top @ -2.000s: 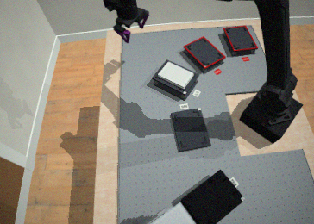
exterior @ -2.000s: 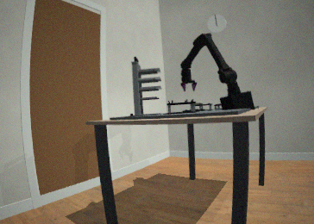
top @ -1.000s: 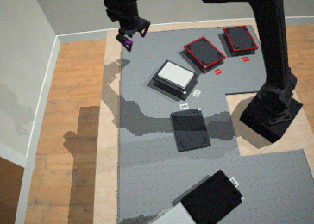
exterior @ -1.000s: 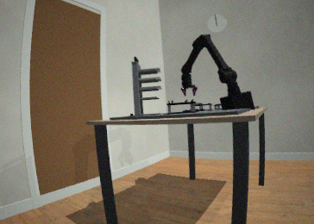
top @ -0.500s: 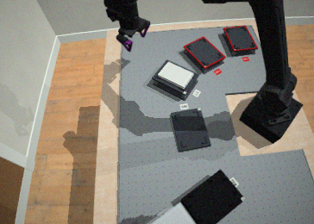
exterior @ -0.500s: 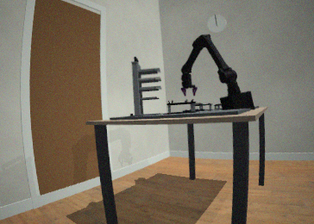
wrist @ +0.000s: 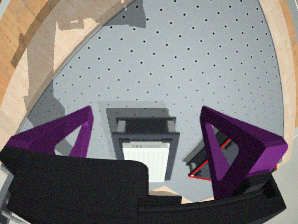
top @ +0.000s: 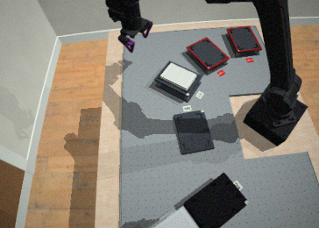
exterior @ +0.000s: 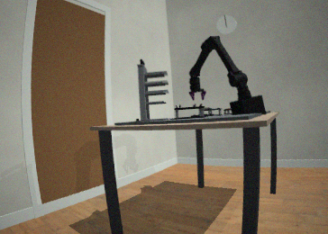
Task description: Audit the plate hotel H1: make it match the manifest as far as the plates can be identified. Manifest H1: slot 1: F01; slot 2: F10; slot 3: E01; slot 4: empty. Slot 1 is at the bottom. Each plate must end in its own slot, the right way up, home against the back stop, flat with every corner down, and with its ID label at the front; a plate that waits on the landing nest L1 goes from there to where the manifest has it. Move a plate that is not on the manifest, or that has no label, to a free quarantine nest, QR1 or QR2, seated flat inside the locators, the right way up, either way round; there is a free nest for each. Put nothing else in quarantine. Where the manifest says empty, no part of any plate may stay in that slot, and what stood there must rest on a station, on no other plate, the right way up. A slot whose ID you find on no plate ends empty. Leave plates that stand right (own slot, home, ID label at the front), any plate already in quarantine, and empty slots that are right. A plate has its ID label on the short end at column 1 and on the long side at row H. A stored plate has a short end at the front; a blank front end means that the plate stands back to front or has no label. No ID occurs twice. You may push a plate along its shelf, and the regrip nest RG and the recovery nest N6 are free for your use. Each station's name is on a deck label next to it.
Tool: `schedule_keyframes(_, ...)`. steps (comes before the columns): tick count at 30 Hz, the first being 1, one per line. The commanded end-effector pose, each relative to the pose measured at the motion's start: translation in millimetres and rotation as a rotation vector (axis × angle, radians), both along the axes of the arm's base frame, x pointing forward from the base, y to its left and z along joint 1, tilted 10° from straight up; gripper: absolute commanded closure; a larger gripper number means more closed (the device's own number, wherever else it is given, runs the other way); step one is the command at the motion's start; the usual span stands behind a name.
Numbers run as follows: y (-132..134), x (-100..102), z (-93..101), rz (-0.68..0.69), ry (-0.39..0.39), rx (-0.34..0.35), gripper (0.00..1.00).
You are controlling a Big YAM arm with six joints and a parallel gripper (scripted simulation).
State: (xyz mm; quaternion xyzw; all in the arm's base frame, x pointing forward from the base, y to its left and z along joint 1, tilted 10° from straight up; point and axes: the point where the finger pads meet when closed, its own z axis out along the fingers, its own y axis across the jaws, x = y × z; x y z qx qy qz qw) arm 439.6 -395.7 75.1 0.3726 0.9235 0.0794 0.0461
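Observation:
A white-topped plate lies flat on a raised dark nest in the middle of the grey deck. My gripper has purple fingers; it is open and empty. It hangs high above the deck's far left corner, to the back left of that plate. The plate hotel stands at the near end of the deck. Its shelves are too small to read in the side view. No label text is readable.
Two red-rimmed nests stand empty at the back right. A dark flat nest lies mid-deck. The arm's base stands at the right. Small deck labels lie beside the stations.

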Motion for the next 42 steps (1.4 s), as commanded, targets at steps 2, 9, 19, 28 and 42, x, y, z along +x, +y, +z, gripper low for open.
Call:
schedule_keyframes(2,-10.5,22.3,28.8,0.006,-0.056,-0.058,0.00)
schedule_keyframes(9,2.1,11.0,-7.3,0.002,-0.010,-0.013,0.00)
schedule_keyframes(19,3.9,13.1,-22.1,0.002,-0.009,-0.013,0.00)
schedule_keyframes(28,3.9,16.0,-21.1,0.003,-0.025,-0.028,0.00)
schedule_keyframes(42,-6.2,19.3,-26.9,-0.001,-0.039,-0.040,0.00)
